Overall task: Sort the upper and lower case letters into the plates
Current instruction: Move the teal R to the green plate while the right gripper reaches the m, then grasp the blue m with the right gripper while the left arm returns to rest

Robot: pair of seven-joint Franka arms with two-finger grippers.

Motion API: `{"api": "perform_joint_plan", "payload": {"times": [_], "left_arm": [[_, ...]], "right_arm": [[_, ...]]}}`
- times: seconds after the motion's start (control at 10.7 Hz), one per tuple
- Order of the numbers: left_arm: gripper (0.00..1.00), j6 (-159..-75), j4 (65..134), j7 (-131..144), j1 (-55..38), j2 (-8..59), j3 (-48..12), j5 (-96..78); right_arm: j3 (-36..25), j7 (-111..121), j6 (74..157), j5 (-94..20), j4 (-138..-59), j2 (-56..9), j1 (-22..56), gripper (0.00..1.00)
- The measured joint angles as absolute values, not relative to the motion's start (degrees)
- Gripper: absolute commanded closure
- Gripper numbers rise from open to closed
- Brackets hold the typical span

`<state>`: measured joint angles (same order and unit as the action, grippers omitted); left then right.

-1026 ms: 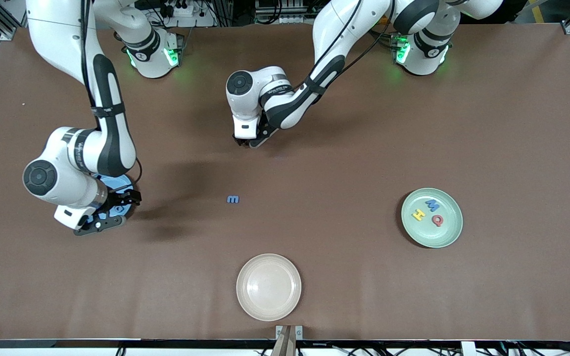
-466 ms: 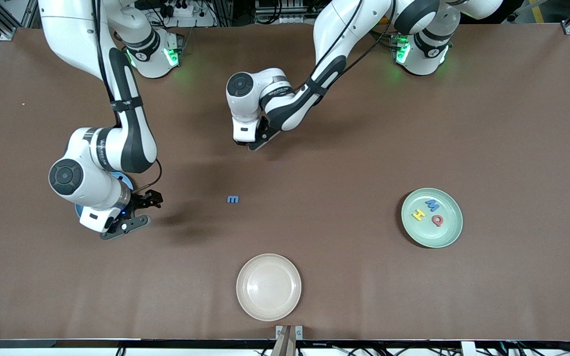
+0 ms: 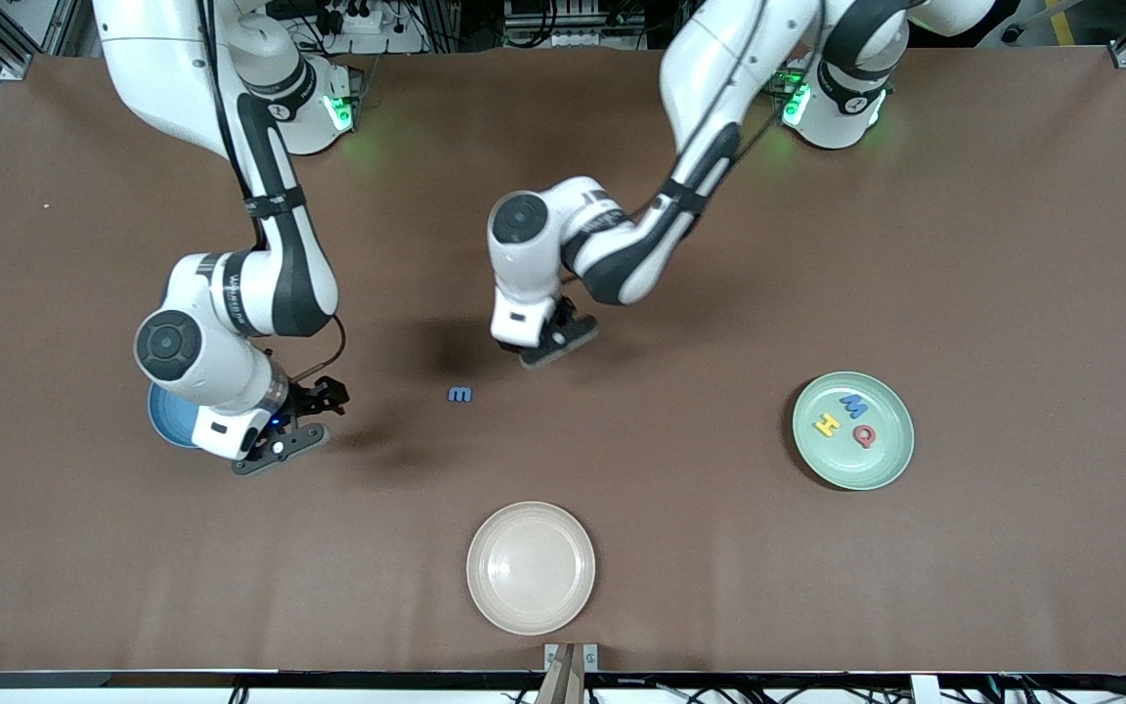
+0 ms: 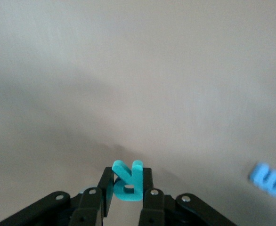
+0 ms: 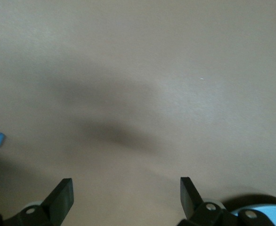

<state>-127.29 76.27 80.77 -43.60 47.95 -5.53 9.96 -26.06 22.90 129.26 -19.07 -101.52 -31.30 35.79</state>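
A cream plate [image 3: 531, 568] sits empty at the worktop's [image 3: 1013, 244] edge nearest the front camera, with bare brown surface all around it. Farther from that camera, the right gripper [image 3: 314, 422] hangs over bare worktop just beside the blue plate [image 3: 168, 418], its fingers [image 5: 62, 197] spread wide and holding nothing; the arm hides most of that plate, so its contents cannot be told. Between the two grippers a small blue m [image 3: 460, 394] lies flat on the worktop, alone in open room, nearer the left gripper than the right. The left gripper [image 3: 548, 344] is over bare worktop just beside that m, toward the robots' bases, and is clenched on a teal R [image 4: 127, 181] pinched between its fingers [image 4: 149, 197]. Well apart from it, toward the left arm's end of the worktop, the mint green plate [image 3: 853, 430] carries three capitals lying flat and apart: a blue M [image 3: 854, 405], a yellow H [image 3: 826, 424] and a red Q [image 3: 863, 436]. A broad stretch of bare worktop separates this plate from the left gripper.
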Motion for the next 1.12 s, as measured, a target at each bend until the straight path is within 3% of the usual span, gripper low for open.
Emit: {"api": "perform_joint_plan", "payload": {"times": [0.47,0.84,1.03,1.12], "left_arm": [[1.0,-116.18,77.03,43.3,-22.59,37.58,-5.79,4.83],[1.0,-114.66,86.5,21.76,-7.14,32.42,-5.94,4.3],[0.78,-115.16,89.66,20.9,-4.41,32.92,-5.88,4.3],[0.07,-115.37,90.34,20.9,-4.09,33.42,-5.84,4.3]], "right_arm": [[-23.56,19.06,130.82,-18.27,-101.29,-32.14,39.48,0.0],[-23.5,33.42,131.18,-17.73,-100.94,-32.17,41.23,0.0],[-22.4,42.89,131.25,-17.72,-100.93,-32.28,41.98,0.0],[-20.41,46.16,131.29,-17.72,-100.91,-32.42,42.3,0.0]]}}
